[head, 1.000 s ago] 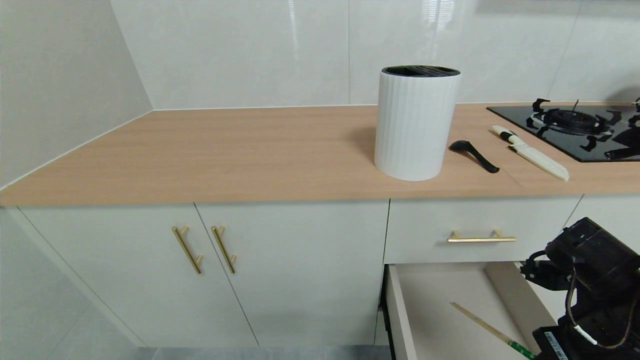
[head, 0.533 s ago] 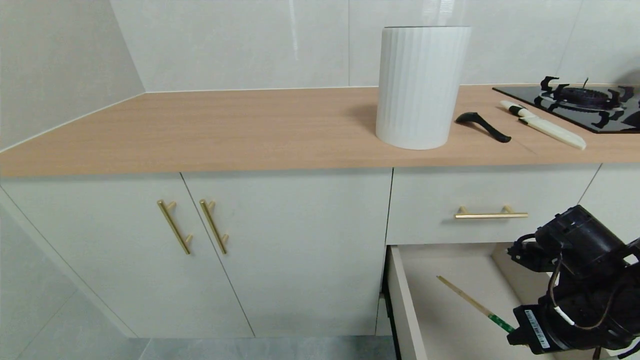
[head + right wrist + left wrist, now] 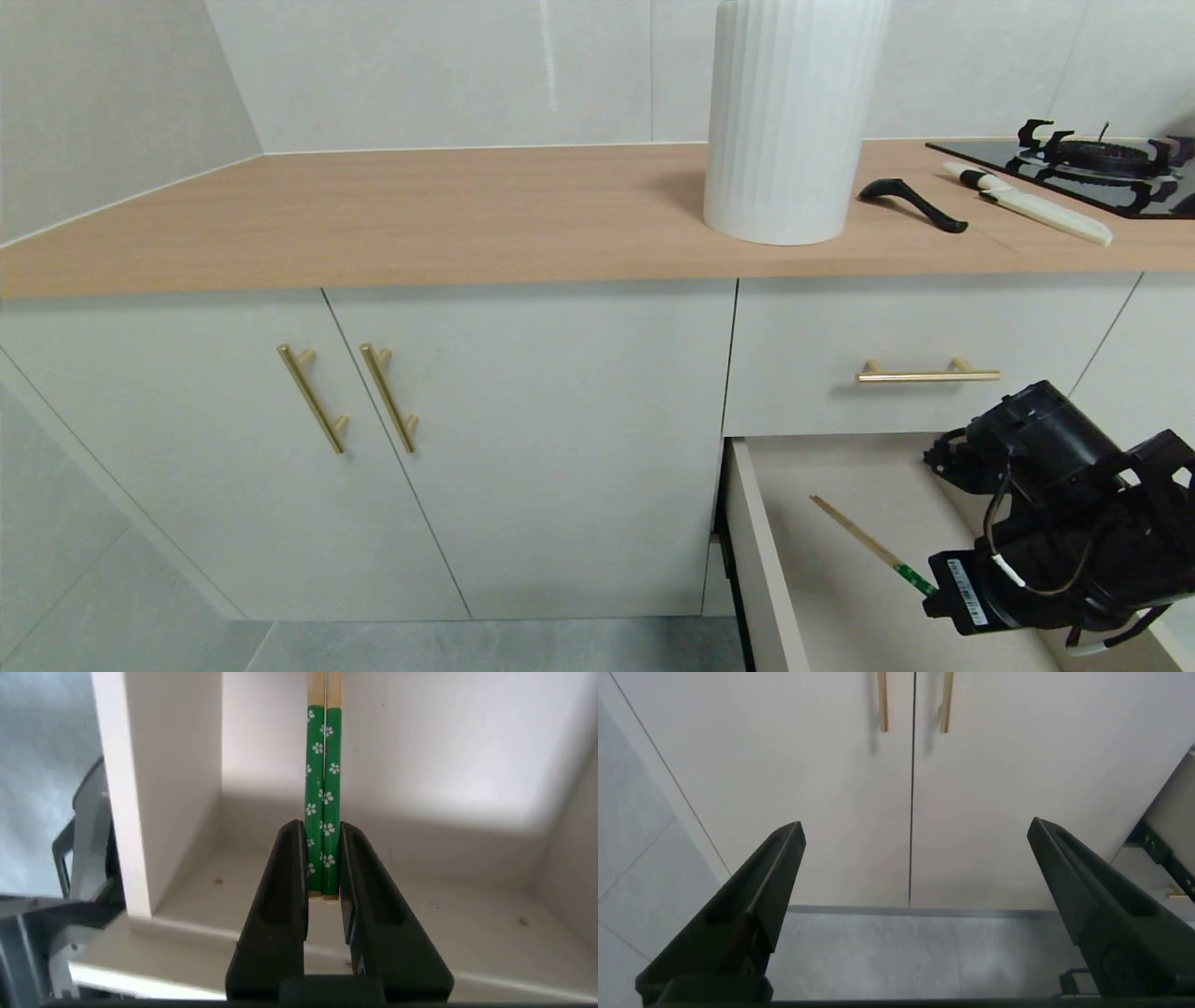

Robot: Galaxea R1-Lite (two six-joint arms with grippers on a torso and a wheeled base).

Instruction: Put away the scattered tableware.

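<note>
Right gripper point(image 3: 324, 863) is clamped narrow on the pair of chopsticks point(image 3: 324, 775), pinching them at their green flowered end, the two sticks lying side by side between the pads. In the head view the chopsticks point(image 3: 868, 544) hang over the open drawer point(image 3: 754, 551), long axis running on a slant from the gripper away from the robot and toward its left, plain ends aimed at the drawer's back left corner. Whether those ends touch the drawer floor, I can't tell. A stretch of pale floor lies between the sticks and the drawer's left wall, and the closed drawer front with the gold handle point(image 3: 927, 375) sits just above. Left gripper point(image 3: 910, 887) is spread wide, holding nothing, facing the cabinet doors point(image 3: 999, 793) low near the floor. Up on the counter point(image 3: 420, 215), a white ribbed holder point(image 3: 789, 121) stands near the front edge, with a black spoon point(image 3: 910, 203) and a knife point(image 3: 1027, 203) lying beside it.
</note>
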